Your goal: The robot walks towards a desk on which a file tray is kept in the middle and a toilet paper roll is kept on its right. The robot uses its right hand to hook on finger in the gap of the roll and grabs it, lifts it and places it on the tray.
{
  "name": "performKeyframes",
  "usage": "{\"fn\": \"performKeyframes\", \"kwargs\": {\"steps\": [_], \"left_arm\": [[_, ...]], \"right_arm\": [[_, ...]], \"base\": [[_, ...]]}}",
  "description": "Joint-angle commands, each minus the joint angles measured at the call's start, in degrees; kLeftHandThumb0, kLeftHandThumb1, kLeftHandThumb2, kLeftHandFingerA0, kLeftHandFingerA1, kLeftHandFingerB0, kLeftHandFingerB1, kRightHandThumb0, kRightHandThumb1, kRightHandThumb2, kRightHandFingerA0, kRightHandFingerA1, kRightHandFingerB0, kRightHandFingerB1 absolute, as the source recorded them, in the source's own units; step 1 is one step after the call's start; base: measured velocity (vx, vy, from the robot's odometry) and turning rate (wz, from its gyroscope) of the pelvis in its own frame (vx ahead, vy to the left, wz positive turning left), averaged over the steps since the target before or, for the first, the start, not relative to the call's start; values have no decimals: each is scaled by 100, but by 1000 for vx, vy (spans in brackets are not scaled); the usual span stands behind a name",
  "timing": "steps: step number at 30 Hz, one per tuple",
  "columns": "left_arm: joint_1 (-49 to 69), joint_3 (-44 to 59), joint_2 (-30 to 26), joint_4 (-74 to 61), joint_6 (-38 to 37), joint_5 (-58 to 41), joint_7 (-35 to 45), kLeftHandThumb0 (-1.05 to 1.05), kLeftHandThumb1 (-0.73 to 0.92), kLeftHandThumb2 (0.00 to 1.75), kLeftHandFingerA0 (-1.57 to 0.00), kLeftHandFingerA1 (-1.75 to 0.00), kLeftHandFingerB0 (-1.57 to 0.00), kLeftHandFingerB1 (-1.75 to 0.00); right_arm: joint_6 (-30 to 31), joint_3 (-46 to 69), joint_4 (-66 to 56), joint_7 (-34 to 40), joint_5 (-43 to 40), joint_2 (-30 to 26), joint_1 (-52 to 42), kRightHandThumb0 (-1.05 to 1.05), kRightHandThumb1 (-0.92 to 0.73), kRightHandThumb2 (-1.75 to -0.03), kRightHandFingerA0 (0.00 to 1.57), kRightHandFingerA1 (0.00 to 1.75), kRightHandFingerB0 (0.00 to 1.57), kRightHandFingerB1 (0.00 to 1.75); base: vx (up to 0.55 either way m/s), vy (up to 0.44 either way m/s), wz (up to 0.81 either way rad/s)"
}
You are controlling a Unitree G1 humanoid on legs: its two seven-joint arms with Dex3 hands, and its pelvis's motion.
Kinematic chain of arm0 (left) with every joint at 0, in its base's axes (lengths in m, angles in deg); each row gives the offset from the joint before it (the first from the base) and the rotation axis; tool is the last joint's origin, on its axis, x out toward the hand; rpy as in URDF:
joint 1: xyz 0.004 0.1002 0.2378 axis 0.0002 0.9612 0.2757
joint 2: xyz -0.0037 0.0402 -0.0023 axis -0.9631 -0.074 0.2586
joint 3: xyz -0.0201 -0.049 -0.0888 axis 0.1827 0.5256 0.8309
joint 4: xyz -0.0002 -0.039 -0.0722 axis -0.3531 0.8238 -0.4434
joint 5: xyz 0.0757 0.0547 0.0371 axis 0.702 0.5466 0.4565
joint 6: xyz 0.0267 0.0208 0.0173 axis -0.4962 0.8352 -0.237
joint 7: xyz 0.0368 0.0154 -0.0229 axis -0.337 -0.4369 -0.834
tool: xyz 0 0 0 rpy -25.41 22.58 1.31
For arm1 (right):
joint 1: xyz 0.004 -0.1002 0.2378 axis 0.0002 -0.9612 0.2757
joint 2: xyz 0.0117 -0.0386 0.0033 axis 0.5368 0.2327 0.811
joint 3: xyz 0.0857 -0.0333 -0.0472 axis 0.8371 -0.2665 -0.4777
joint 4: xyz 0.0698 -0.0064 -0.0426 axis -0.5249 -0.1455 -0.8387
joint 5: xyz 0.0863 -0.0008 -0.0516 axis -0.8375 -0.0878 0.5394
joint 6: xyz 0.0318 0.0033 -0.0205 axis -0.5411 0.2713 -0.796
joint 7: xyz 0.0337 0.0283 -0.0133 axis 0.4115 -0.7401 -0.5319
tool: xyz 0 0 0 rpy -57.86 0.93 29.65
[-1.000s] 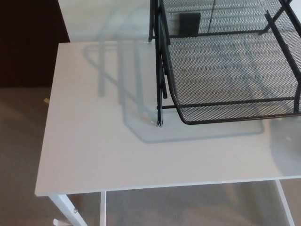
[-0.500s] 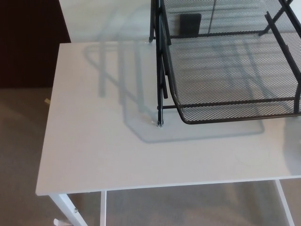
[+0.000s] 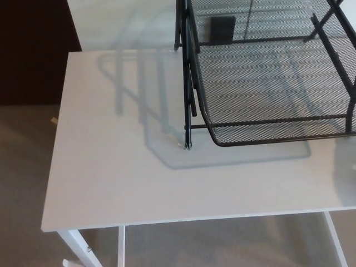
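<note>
plainly, the toilet paper roll falls outside this head view, so its place cannot be told from here. the file tray fills the upper right of the picture: black wire mesh on a black frame, standing on the white desk, with its right side cut off by the picture's edge. its lower basket juts toward the camera, and through the mesh floor only the pale desk top shows. a second mesh tier sits above and behind it, partly cropped at the top. a small dark rectangle shows through the mesh near the back; what it is cannot be made out. the frame's front foot touches the desk, and the tray's shadow spreads leftward across the top. a white desk leg shows at the near left corner, over beige carpet. neither the right hand nor the left hand shows, so whether their fingers are apart or together cannot be told.
</note>
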Motion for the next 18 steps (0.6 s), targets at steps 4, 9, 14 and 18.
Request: {"fn": "performKeyframes", "kwargs": {"steps": [4, 9, 14, 18], "left_arm": [[82, -28, -79, -137, -219, -16, -10, -70, 79, 104, -21, -55, -9, -44], [17, -17, -65, -9, -217, -14, -52, -69, 80, 101, -19, -53, -8, -43], [102, -155, -116, 17, -403, 159, -152, -69, 80, 104, -23, -54, -11, -44], [124, -75, -97, -64, -292, 46, -122, -69, 80, 103, -20, -54, -10, -44]], "right_arm": [[-3, 20, -441, -50, -57, 110, -45, -41, -53, -68, 24, 45, 25, 37], [98, 240, -739, -22, -196, 154, 42, -39, -52, -65, 27, 45, 26, 38], [5, 567, -578, -110, -426, 149, 249, -41, -51, -67, 26, 45, 24, 38], [-117, 801, -457, -35, -432, 130, 267, -40, -50, -67, 30, 46, 26, 39]], "base": [[0, 0, 0], [0, 0, 0], [0, 0, 0], [0, 0, 0]]}}
